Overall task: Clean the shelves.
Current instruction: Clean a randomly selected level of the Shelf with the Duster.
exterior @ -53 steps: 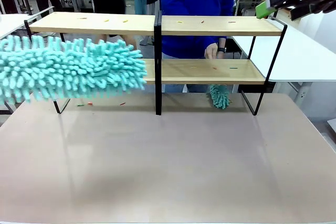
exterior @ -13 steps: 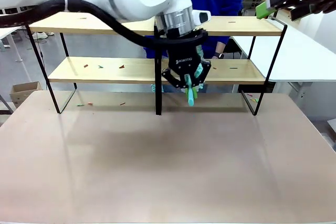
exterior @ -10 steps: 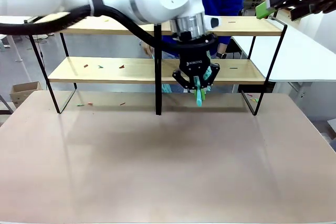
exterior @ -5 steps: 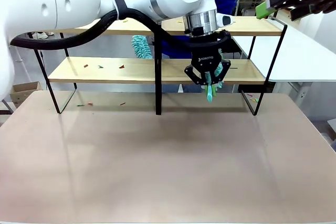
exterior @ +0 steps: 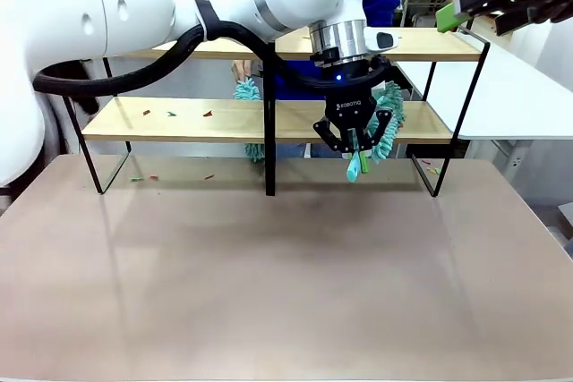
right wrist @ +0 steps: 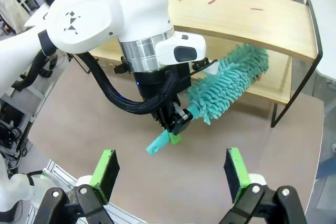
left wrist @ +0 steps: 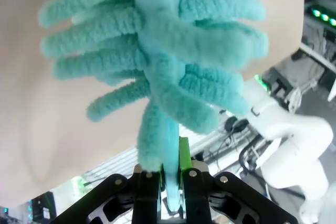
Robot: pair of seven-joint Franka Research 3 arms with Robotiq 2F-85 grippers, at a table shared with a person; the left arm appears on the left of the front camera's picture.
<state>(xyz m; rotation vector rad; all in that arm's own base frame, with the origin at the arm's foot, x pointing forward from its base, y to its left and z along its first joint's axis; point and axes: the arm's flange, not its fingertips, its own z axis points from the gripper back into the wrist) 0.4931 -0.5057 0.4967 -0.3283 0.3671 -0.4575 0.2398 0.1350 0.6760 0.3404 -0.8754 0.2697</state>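
Gripping the duster [exterior: 387,118] by its handle, my left end effector [exterior: 356,151] clamped on it so the fluffy head reaches over the lower right board | shelves [exterior: 179,120] at the table's [exterior: 286,275] far side, scraps [exterior: 170,114] on boards | my right end effector [right wrist: 169,174] apart, parked high.

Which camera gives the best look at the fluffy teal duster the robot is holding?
The right wrist view: the duster shows whole, from its handle in the left hand to its tip inside the shelves. The front view has it end-on, partly behind that hand. The left wrist view gives a close-up of its strands.
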